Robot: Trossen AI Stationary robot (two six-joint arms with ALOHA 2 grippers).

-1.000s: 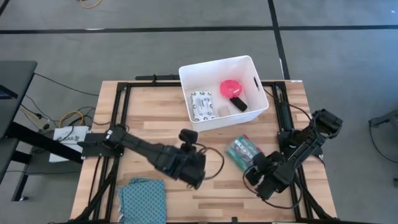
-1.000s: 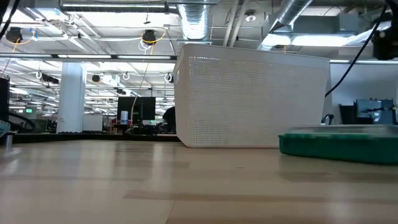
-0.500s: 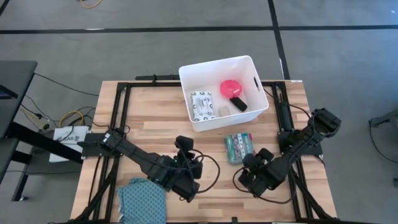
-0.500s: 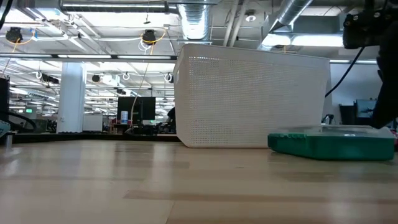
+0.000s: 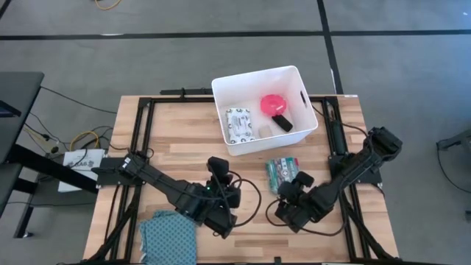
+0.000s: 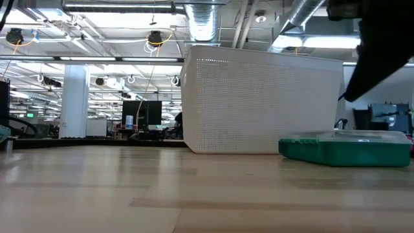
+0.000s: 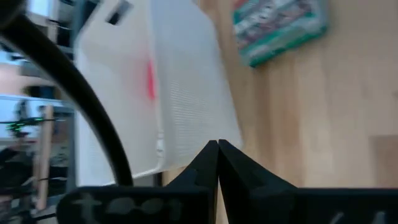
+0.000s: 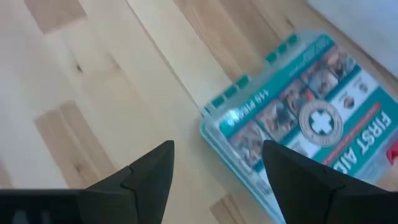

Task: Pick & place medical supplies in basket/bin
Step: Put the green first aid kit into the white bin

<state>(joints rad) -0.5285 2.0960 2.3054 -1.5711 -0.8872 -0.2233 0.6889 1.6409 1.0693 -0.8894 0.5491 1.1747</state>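
The green first-aid kit (image 5: 282, 171) lies flat on the tabletop (image 5: 184, 147), just at six o'clock of the white bin (image 5: 243, 143), which already holds a patterned packet (image 5: 238, 122), a pink disc (image 5: 274, 103) and a small black piece (image 5: 282, 123). The right claw (image 8: 217, 165) hangs just short of the kit at its six o'clock, fingers spread wide and empty. The left claw (image 7: 217, 149), pinched together on nothing, waits near the teal cloth (image 5: 168, 232). The kit looks like a stiff, smooth plastic case, probably light but slick, so a grip across its narrow width, near the middle, seems safest against twisting.
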